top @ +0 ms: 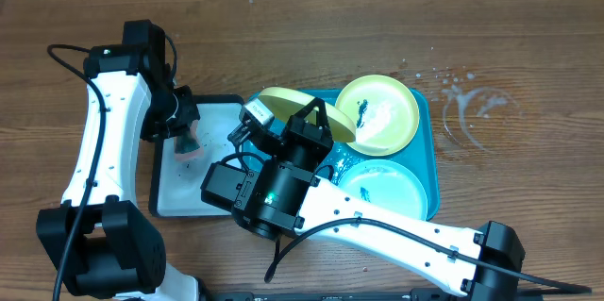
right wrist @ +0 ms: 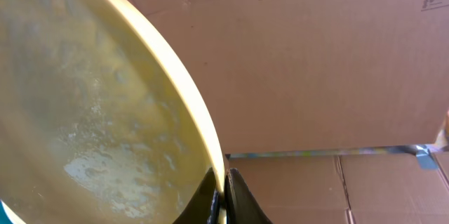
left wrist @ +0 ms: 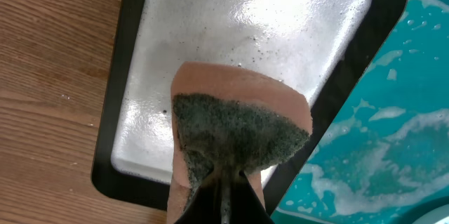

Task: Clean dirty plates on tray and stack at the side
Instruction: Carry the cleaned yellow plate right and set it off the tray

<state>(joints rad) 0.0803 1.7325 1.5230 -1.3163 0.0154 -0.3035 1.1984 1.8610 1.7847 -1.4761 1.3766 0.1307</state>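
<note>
The left arm [top: 99, 141] and right arm [top: 396, 235] share smooth white shells linked by bulky black joint housings. A thin black cable [top: 68, 50] loops off the left arm. A small green light [top: 269, 195] glows on the right wrist block. The fingers [left wrist: 245, 206] are black.

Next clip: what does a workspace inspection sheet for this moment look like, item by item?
Surface: wood-grain tabletop, water splashes right of the turquoise tray.
Job's things: yellow-green plate with a dark smear and pale blue plate lie in the tray; second yellow-green plate held tilted over its left end.
Clutter: black-rimmed white tray, wet-looking.
Grippers: left gripper, fingers shut on sponge above the white tray; right gripper, fingers shut on the tilted plate's rim.
Cables: black cable by the left arm, another along the right.
Surroundings: cardboard boxes.
</note>
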